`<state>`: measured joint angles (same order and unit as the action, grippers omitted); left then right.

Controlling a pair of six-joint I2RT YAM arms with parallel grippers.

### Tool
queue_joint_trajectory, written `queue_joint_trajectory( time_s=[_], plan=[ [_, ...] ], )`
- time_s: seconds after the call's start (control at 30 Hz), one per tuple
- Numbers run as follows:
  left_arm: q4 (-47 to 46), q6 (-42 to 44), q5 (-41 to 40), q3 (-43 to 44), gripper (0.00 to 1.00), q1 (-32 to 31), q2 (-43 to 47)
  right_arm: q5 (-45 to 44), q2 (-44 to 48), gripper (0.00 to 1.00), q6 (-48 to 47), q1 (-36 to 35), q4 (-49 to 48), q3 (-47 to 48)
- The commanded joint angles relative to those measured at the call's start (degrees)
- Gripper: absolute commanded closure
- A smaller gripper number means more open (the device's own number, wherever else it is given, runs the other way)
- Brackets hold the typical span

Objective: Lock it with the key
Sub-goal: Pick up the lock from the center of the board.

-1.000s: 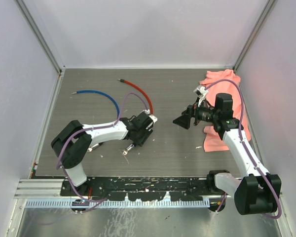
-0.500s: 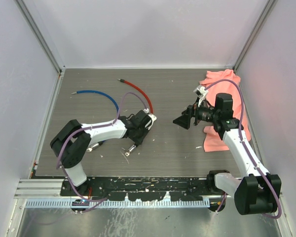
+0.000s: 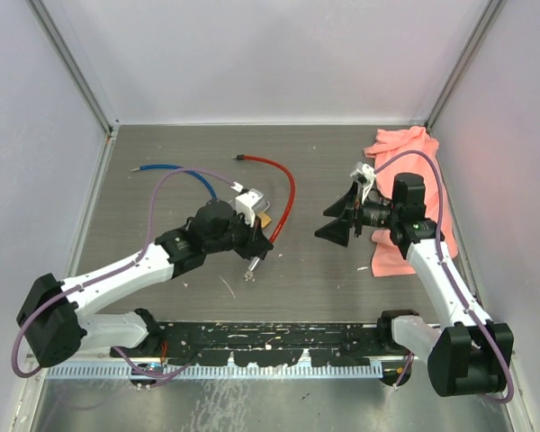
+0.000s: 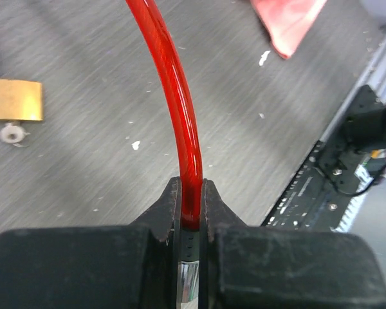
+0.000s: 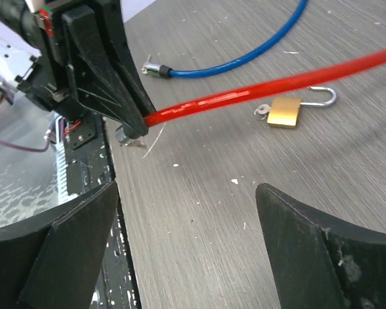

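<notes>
A brass padlock (image 4: 13, 100) lies on the table with its shackle open, also visible in the right wrist view (image 5: 284, 111). A small silver key (image 4: 11, 133) sticks out of its underside. From above, the padlock (image 3: 265, 219) peeks out beside my left wrist. My left gripper (image 4: 191, 187) is shut on a red cable (image 4: 174, 96) near its metal end (image 3: 250, 267); the cable arcs up and back over the table (image 3: 292, 189). My right gripper (image 3: 337, 220) hangs open and holds nothing, facing the left gripper (image 5: 116, 96) across a gap.
A blue cable (image 3: 175, 169) lies at the back left, its end (image 5: 156, 69) showing in the right wrist view. A pink cloth (image 3: 405, 144) is bunched at the back right under the right arm. The black rail (image 3: 279, 346) runs along the near edge.
The left gripper has shut on the red cable. That arm rose, lifting the cable with it. The right gripper shifted only slightly.
</notes>
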<state>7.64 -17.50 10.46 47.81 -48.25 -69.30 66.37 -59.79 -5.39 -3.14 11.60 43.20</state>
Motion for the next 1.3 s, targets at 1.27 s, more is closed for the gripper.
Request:
queue_joint_trajectory(
  time_s=[1.27],
  plan=[
    [-42.2, -20.8, 11.0, -8.2, 1.0, 0.1, -5.8, -5.1, -7.0, 0.12, 29.2, -5.0, -22.5, -0.5]
  ],
)
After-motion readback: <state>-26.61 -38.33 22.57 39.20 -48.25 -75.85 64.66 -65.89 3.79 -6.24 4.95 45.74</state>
